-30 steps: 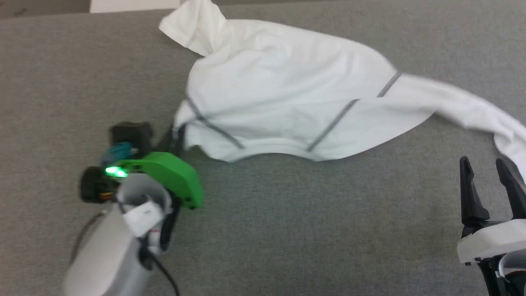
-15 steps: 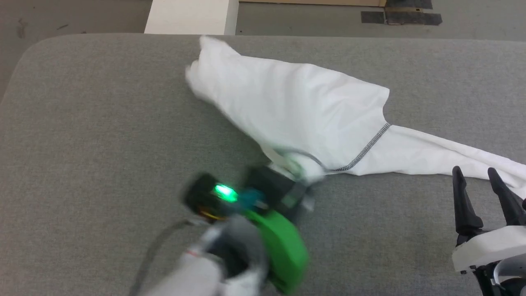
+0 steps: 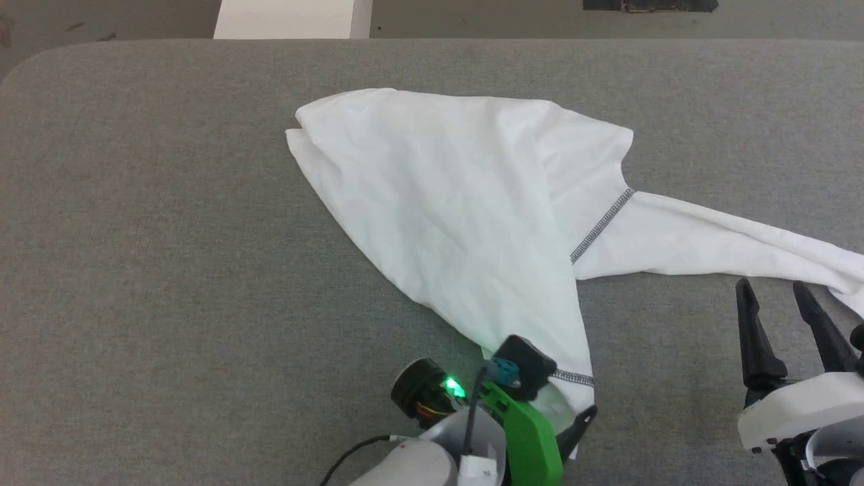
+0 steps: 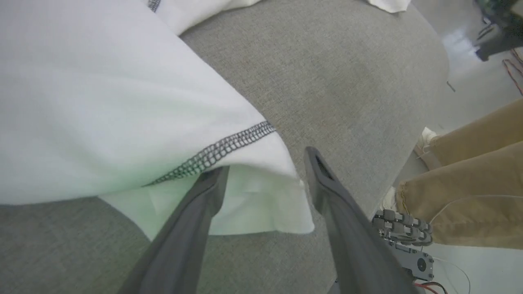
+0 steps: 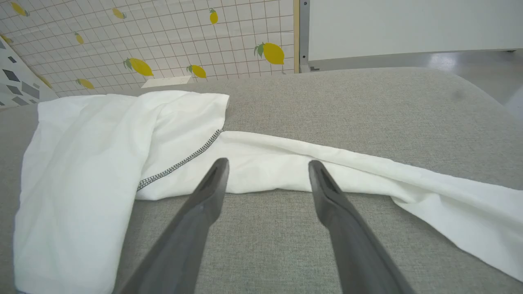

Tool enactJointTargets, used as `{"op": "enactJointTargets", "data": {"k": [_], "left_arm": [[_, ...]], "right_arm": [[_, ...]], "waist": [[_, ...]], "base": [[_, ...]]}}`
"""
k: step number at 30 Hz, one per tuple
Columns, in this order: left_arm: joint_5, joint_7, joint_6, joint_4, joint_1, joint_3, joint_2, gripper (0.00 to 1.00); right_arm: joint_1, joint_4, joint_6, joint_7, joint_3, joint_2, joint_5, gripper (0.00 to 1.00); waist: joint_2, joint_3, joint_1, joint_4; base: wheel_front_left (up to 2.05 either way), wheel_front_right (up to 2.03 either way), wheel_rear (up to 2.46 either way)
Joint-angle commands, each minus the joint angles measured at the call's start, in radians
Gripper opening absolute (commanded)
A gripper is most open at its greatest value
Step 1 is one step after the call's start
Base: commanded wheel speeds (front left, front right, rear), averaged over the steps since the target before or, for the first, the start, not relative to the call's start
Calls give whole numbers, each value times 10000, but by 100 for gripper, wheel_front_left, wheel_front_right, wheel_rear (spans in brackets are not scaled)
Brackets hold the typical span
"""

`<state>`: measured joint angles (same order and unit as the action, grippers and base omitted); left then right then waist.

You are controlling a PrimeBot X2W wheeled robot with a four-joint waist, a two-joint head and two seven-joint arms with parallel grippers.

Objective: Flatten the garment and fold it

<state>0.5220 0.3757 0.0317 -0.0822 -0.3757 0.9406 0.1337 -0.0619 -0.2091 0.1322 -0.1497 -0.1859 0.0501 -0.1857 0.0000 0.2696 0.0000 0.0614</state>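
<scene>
Since half a second ago the left claw (image 4: 266,163) has drawn the hem corner (image 4: 253,204) toward the near side of the desk (image 3: 169,236), and its fingers now stand apart with the corner loose between them. The garment (image 3: 466,202) lies on the desk as a creased triangle, one sleeve (image 3: 729,243) trailing right. The right claw (image 3: 771,287) hovers just beside that sleeve, fingers apart, holding nothing. Flattening appears unfinished: withdraw the left claw straight back without snagging the hem, then draw the sleeve outward, low and steady, avoiding fresh folds
</scene>
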Motion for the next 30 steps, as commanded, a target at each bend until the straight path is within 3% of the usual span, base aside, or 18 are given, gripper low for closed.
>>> {"op": "enactJointTargets", "data": {"k": [1, 7, 10, 16, 30], "left_arm": [[204, -134, 93, -23, 157, -247, 23, 100], [1122, -523, 885, 687, 410, -2036, 662, 100], [1051, -692, 1406, 991, 177, -3003, 1338, 100], [868, -757, 2071, 621, -471, -4095, 2040, 100], [912, -362, 2132, -2261, -2131, -4293, 1750, 100]], "right_arm": [[-57, 26, -15, -22, -14, 1, 9, 100], [-31, 23, -15, -113, -7, 1, 34, 100], [-10, -29, -15, -163, 37, 1, 66, 100], [113, -365, -15, -308, 90, 1, 255, 100], [480, -727, -15, -426, 90, 1, 188, 100]], "waist": [[0, -9, 0, 98], [0, -65, 0, 353], [0, -14, 0, 416], [0, 364, 0, 291], [0, 1420, 0, -654]], "base": [[0, 0, 0], [0, 0, 0], [0, 0, 0], [0, 0, 0], [0, 0, 0]]}}
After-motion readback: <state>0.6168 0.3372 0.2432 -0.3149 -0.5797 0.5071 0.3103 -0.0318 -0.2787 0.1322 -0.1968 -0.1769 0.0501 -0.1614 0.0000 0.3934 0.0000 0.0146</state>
